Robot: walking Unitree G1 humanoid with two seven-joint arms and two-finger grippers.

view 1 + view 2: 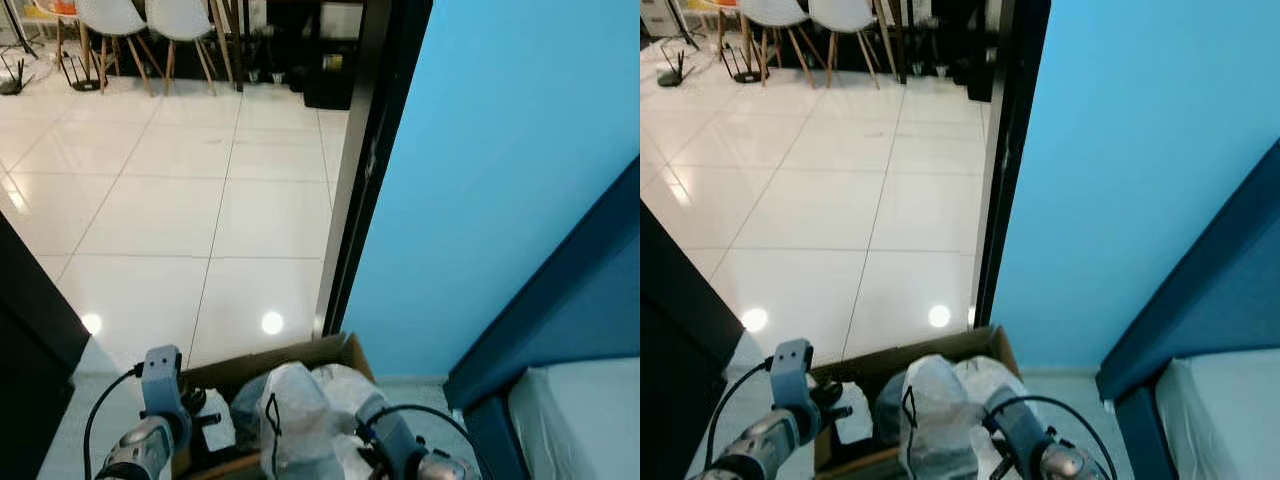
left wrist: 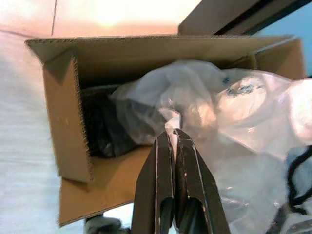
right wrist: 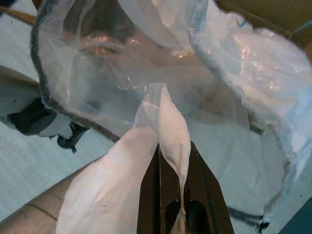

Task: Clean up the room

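Clear plastic bag (image 1: pixel 296 415) sticking up out of cardboard box (image 1: pixel 330 352) on pale grey wood-look floor (image 1: pixel 180 200). Left gripper (image 2: pixel 173 131) and right gripper (image 3: pixel 168 146) each pinched tight on a white tissue-like piece.

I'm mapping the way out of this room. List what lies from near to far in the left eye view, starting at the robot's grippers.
Left gripper and right gripper shut on white tissue-like pieces → cardboard box → white tiled floor → white chairs.
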